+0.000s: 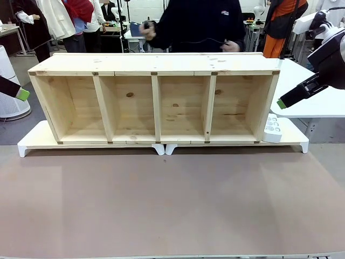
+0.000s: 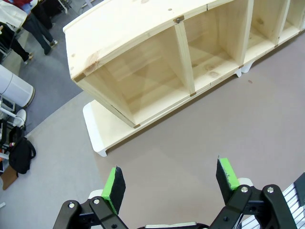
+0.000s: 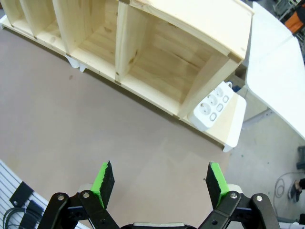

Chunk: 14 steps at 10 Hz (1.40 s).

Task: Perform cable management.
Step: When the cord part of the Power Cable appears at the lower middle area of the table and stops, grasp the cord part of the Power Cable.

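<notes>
Black cable (image 1: 146, 24) is stretching between the person's hands (image 1: 233, 46) behind the wooden shelf (image 1: 153, 73), while the left jaws and right jaws are hovering spread and empty off its two ends. Reaching across is probably risking clipping the shelf top, or closing beside the thin cord

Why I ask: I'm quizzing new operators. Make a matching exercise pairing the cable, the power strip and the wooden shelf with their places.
Things:
1. cable
2. power strip
3. wooden shelf

Places:
A. standing on the white risers
B. in the person's hands, behind the shelf
C. on a riser, beside the shelf's right end

Pairs: 1-B, 2-C, 3-A
</notes>
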Motion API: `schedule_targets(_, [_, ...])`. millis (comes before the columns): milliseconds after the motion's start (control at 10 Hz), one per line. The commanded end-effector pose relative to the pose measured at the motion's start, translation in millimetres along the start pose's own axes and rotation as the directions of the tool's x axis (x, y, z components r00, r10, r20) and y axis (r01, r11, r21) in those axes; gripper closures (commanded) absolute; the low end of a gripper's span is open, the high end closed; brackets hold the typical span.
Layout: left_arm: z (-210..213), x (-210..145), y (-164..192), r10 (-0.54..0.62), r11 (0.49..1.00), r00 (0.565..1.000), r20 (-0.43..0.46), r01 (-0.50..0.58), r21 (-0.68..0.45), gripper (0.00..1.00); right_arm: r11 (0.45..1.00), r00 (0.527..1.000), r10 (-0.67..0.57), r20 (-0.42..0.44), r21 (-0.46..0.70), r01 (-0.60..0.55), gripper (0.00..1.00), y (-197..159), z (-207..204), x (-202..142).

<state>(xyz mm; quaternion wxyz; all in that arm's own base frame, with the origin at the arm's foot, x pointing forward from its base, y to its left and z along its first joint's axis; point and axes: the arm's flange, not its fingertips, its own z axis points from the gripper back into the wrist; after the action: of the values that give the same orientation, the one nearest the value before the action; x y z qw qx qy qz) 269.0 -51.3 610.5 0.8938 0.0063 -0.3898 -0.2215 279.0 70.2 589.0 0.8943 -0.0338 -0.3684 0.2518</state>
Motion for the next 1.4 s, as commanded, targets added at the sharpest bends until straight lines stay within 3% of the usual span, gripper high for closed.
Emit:
schedule_targets(0, [-1.7,1.4,0.2,0.000,1.000,1.000,0.006,0.000,0.000,0.00,1.000,1.000,0.001,0.001,0.000,-0.001,0.00,-0.1,-0.1,0.2])
schedule_targets(1300, [-1.7,1.4,0.2,0.000,1.000,1.000,0.006,0.000,0.000,0.00,1.000,1.000,0.001,0.001,0.000,-0.001,0.00,-0.1,-0.1,0.2])
